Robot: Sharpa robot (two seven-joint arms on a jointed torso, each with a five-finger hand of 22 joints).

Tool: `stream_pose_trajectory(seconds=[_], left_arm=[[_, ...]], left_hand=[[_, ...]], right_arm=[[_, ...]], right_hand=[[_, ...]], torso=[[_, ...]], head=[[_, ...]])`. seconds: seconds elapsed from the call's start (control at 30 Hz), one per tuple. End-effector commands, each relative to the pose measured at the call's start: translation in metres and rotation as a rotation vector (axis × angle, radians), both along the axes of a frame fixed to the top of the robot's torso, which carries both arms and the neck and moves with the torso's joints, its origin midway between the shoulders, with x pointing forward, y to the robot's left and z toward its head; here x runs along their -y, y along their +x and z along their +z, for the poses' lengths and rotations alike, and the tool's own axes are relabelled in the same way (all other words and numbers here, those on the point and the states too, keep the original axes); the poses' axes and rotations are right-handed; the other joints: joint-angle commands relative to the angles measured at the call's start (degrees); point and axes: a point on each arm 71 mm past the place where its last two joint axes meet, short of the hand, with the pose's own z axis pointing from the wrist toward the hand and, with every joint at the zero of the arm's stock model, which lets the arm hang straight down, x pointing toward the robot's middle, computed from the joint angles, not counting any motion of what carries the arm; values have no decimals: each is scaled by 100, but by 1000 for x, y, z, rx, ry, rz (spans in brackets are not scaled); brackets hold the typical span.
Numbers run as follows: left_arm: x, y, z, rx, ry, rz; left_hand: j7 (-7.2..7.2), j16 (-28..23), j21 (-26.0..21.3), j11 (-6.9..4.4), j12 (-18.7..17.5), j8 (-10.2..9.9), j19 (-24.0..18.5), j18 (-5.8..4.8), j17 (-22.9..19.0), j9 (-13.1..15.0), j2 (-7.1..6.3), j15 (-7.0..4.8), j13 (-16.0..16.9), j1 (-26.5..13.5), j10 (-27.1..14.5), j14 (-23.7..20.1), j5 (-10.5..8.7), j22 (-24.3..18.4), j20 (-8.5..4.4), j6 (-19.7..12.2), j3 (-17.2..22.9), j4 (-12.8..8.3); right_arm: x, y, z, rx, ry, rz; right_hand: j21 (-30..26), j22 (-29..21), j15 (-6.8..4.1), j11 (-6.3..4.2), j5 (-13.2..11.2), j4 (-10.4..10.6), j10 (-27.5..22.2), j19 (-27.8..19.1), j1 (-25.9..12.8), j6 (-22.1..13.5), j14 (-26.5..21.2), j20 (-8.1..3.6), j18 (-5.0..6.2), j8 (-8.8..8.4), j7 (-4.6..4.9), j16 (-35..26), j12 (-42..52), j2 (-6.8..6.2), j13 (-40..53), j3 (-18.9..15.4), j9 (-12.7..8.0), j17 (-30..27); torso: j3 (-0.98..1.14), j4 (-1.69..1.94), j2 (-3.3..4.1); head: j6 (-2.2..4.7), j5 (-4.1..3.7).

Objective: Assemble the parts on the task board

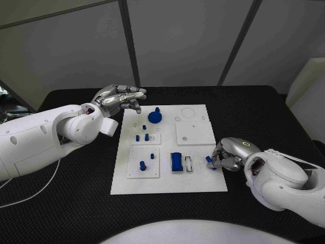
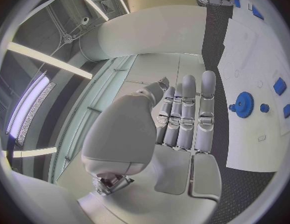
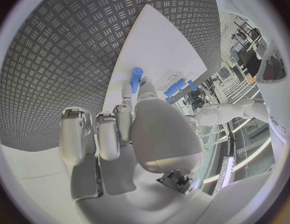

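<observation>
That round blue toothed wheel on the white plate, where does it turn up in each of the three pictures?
Head view: the blue toothed wheel stands near the white task board's far edge, just right of the left hand.
Left wrist view: the wheel lies on the board to the right of the left hand's fingers.
Right wrist view: I cannot make it out.
Shared landmark: the white task board.
</observation>
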Motion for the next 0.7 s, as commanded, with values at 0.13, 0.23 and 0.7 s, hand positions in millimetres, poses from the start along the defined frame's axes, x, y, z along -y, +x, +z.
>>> stream_pose_trajectory(seconds=[0.13, 0.23, 0.7], left_arm=[[1, -1, 2, 8, -7, -14], [1, -1, 2, 7, -6, -13], [-1, -1, 2, 9, -1, -11]], left_hand=[[-10, -31, -14, 9, 30, -21, -49, 326, -5, -6, 36, 34, -8, 8, -50, -15, 14, -6, -3, -42, 20, -27], [-10, -31, -14, 9, 30, -21, -50, 326, -6, -5, 37, 34, -8, 7, -51, -16, 14, -6, -3, -42, 21, -26], [-11, -32, -10, 6, 34, -19, -53, 329, -11, -5, 44, 31, -8, 30, -53, -20, 17, -4, -6, -41, 38, -44]], right_arm=[[-4, -3, -9, 4, -158, 65], [-7, -3, -10, 6, -198, 86], [-3, -10, -9, -88, 18, -44]], right_hand=[[37, 1099, -49, -52, -617, -291, -20, 331, 570, 50, 511, -60, -49, -78, -10, 4, -44, 249, -948, 364, -83, 1073], [43, 1106, -49, -52, -653, -476, -38, 335, 773, 73, 514, -67, -52, -109, -8, 10, -62, 269, -953, 597, -101, 1085], [134, 1200, -37, -49, 264, -444, -9, 396, 279, 131, 525, -54, -79, -253, -2, 36, -31, -96, -923, 1380, -165, 1136]], torso=[[-1, 7, -1], [-5, 5, -2], [1, -4, -8]], head=[[0, 1], [0, 5], [14, 5]])
